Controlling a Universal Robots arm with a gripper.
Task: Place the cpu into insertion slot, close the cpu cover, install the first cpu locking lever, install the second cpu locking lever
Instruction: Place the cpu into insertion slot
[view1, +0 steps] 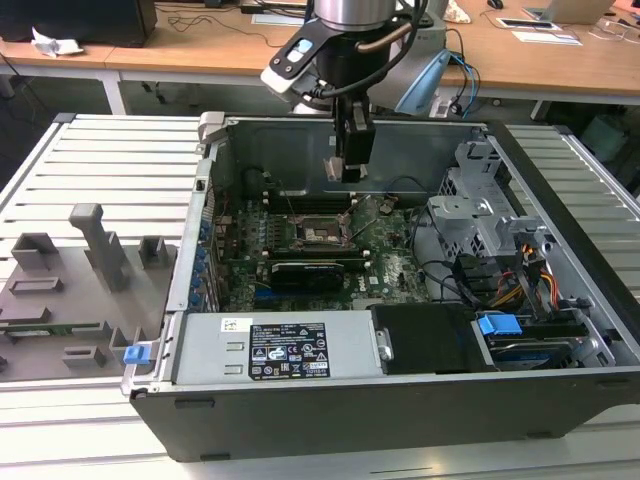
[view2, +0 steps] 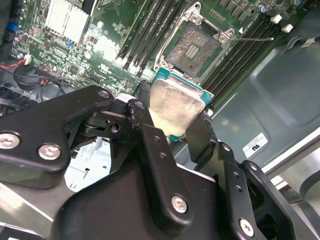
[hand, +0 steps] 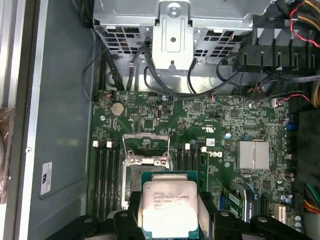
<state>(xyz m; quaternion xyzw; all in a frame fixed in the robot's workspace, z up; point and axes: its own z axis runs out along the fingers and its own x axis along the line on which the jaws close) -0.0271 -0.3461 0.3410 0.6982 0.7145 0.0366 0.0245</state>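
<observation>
Evidently so it can go down flat, the gripper pinches the cpu by two opposite edges, metal top up, above the bare insertion slot in the middle of the motherboard.

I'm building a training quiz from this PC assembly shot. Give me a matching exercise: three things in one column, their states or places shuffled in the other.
1 silver-topped square cpu
2 silver-rimmed square insertion slot
3 silver finned heatsink

A mounted on the green board
B empty, dark centre exposed
C clamped in the black gripper

Pairs: 1-C, 2-B, 3-A
</observation>
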